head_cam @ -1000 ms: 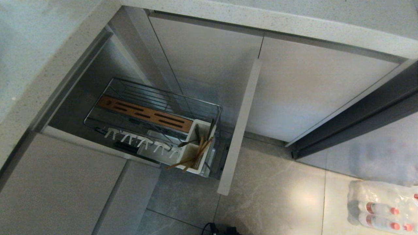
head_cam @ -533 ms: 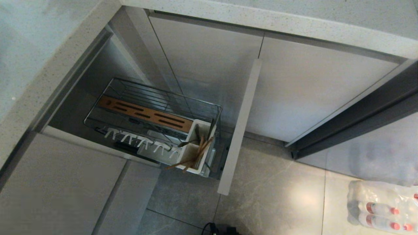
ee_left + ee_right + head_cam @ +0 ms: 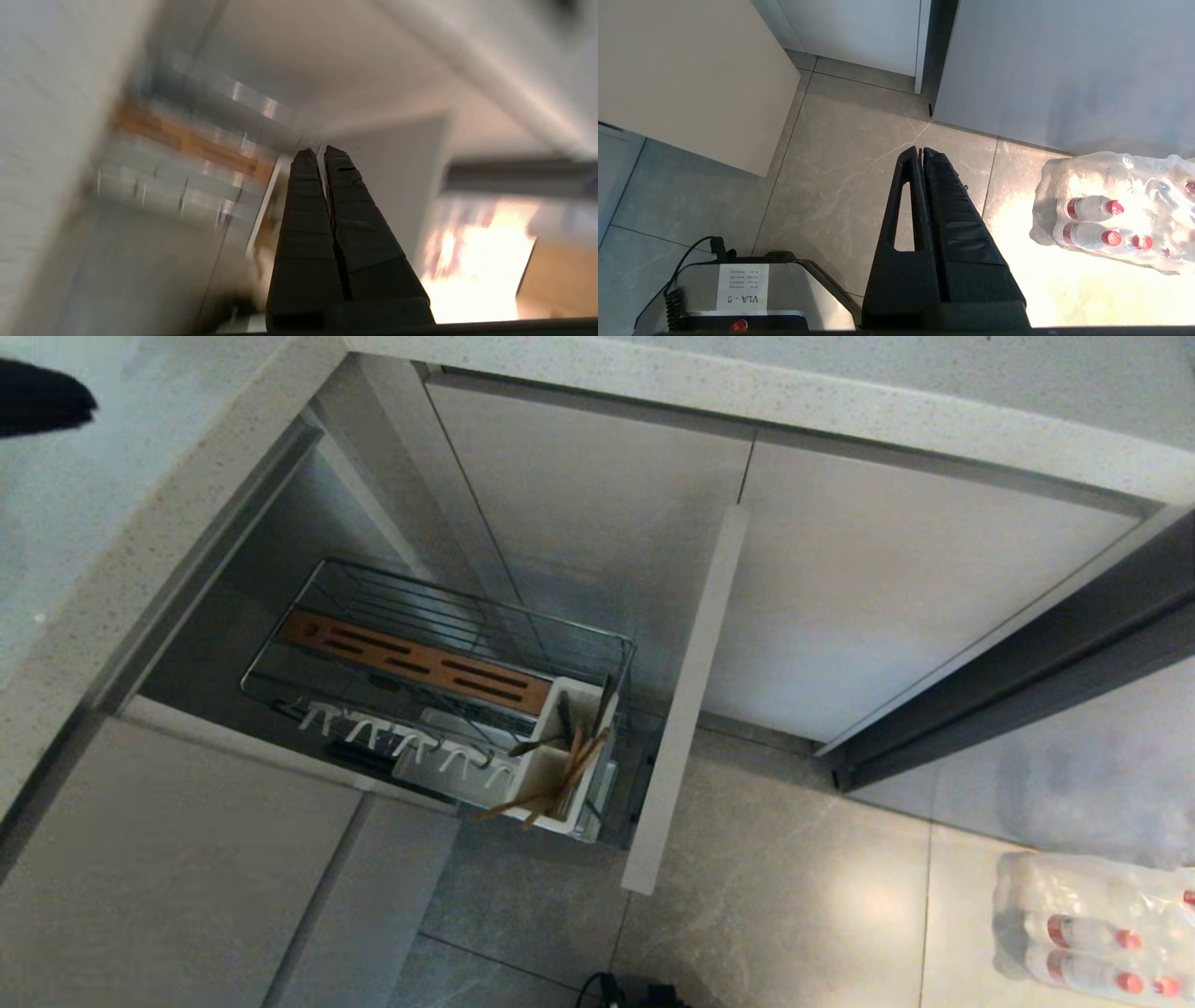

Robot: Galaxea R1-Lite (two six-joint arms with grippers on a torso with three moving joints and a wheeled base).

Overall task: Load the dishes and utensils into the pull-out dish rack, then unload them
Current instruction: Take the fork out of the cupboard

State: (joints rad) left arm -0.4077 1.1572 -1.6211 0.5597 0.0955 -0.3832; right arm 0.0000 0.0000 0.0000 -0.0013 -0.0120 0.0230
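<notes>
Dish rack (image 3: 439,681) pulled out; left claw (image 3: 42,397) (prob. empty) above counter edge.

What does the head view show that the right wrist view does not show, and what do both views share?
Only the head view shows the pull-out dish rack with its wooden strip, the white caddy holding the chopsticks, and the countertop.

Only the right wrist view shows the right gripper, shut and empty above the floor, and the robot's base.

Both show the pack of water bottles, the tiled floor and the beige front panel.
</notes>
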